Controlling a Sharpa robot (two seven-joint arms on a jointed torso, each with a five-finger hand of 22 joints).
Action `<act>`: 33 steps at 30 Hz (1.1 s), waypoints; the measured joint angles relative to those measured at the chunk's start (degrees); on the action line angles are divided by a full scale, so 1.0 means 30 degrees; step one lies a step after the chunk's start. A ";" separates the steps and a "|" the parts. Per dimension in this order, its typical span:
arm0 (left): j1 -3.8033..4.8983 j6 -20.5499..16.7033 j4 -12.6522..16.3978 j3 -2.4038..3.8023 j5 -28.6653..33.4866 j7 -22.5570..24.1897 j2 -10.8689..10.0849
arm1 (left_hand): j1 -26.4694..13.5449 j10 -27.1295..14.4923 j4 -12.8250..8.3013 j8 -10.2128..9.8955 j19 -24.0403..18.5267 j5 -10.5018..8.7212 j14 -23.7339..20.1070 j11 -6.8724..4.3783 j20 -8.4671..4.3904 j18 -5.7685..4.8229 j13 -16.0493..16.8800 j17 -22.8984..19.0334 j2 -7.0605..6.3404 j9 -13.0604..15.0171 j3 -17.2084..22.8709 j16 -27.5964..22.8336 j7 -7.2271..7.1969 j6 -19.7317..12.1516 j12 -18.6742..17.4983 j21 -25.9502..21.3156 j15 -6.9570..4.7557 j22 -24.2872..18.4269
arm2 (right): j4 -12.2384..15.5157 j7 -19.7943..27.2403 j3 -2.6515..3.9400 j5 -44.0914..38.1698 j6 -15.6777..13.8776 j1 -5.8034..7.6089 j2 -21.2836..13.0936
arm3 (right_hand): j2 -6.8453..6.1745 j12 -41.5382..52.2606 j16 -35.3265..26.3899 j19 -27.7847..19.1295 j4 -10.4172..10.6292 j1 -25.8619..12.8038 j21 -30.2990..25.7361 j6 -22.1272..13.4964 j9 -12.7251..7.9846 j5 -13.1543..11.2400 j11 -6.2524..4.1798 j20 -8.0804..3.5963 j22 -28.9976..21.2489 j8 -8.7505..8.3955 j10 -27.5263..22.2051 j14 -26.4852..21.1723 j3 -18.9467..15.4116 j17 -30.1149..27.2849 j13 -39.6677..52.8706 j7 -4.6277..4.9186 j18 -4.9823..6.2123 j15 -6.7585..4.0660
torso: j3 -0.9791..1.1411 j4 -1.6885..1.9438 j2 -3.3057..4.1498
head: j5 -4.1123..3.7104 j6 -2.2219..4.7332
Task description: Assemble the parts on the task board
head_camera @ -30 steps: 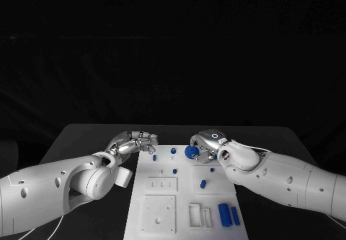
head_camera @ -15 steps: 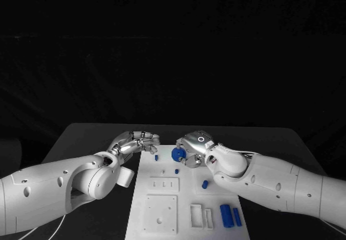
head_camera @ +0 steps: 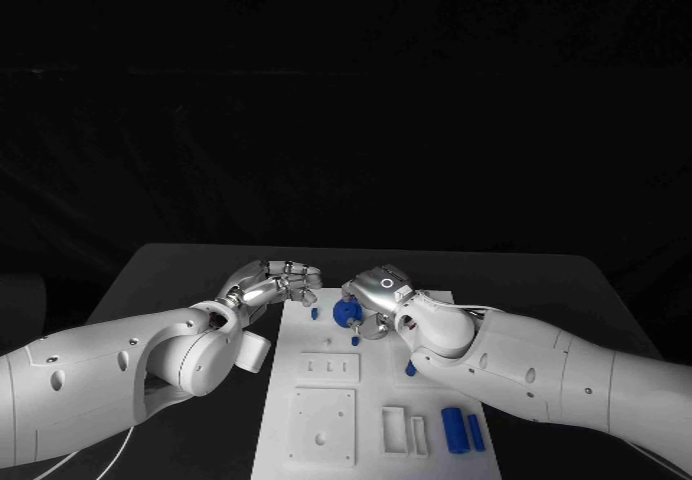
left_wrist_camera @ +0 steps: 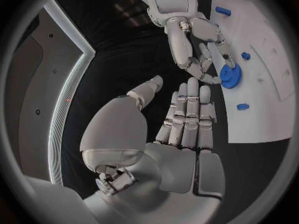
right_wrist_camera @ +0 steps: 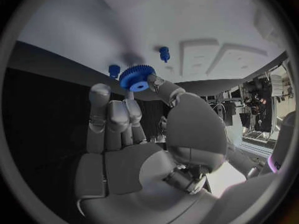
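The assembly is being judged as only partly done: a blue gear (head_camera: 345, 313) is being held above the far end of the white board (head_camera: 325, 440), not yet seated, while two blue cylinders (head_camera: 457, 429) are lying loose near the board's near right corner and a small blue peg (head_camera: 315, 313) is standing near the far left edge. Another small blue piece (head_camera: 411, 368) is partly showing by the right arm, toward the board's right edge. Whether any part is already fully fitted cannot be told.

The gear is being pinched between thumb and fingertip of the right hand (head_camera: 378, 296), which is being reached in over the far end of the board, the other fingers being kept loosely extended. The left hand (head_camera: 270, 285) is being held just off the board's far left corner, fingers pressed together side by side and gripping nothing
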 measured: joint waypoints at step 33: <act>0.0000 0.0005 -0.0011 0.0002 -0.0004 -0.0034 0.0069 | 0.0000 -0.0001 0.0000 0.0000 0.0000 0.0000 0.0001 -0.0001 0.0000 -0.0002 0.0000 0.0038 0.0000 -0.0013 0.0000 -0.0075 0.0000 0.0000 0.0000 0.0000 0.0000 0.0015 | -0.1258 -0.0085 -0.0148 0.0302 0.0124 -0.0121 0.0724 | -0.0250 -0.1236 -0.0183 -0.0184 -0.0382 0.0253 -0.0001 -0.1266 -0.0596 -0.0350 0.0926 0.0045 -0.0003 -0.1552 -0.1203 -0.0028 -0.0593 0.0151 -0.0968 0.1268 -0.0027 0.0521 | 0.0071 -0.0104 -0.0007 | 0.0223 -0.0044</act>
